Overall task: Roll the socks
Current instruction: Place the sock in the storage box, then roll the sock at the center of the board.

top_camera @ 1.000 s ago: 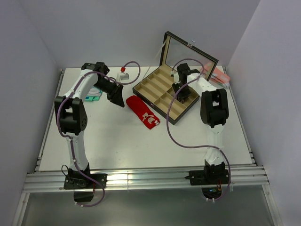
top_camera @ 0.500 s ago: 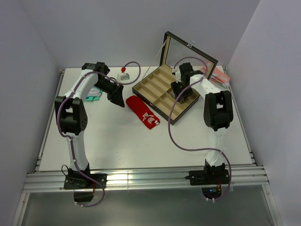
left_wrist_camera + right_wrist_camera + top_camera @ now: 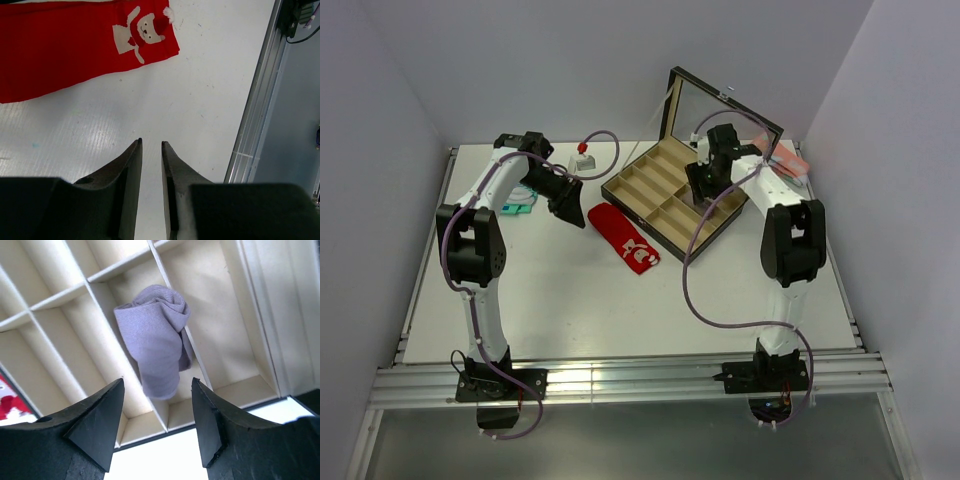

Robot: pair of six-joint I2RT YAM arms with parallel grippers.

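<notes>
One red sock (image 3: 623,236) lies flat on the white table, left of the compartment box (image 3: 650,178). The left wrist view shows the red sock (image 3: 70,50) with its white bear emblem (image 3: 142,27). My left gripper (image 3: 573,214) hangs just left of the sock. Its jaws (image 3: 150,143) are a narrow gap apart over bare table, with nothing between them. My right gripper (image 3: 704,186) hovers over the box, open (image 3: 157,385) and empty. Below it a pale lilac fabric roll (image 3: 156,340) lies across a divider.
The box's mirrored lid (image 3: 720,112) stands upright at the back. A teal sock (image 3: 517,203) lies at the far left. A small white part with a red top is mounted on my left gripper. Pink fabric (image 3: 782,160) lies right of the box. The metal table rail (image 3: 255,115) runs close by.
My right gripper has opened, let go of the lilac roll in the box and lifted up and back. The left arm and the red sock have not moved.
</notes>
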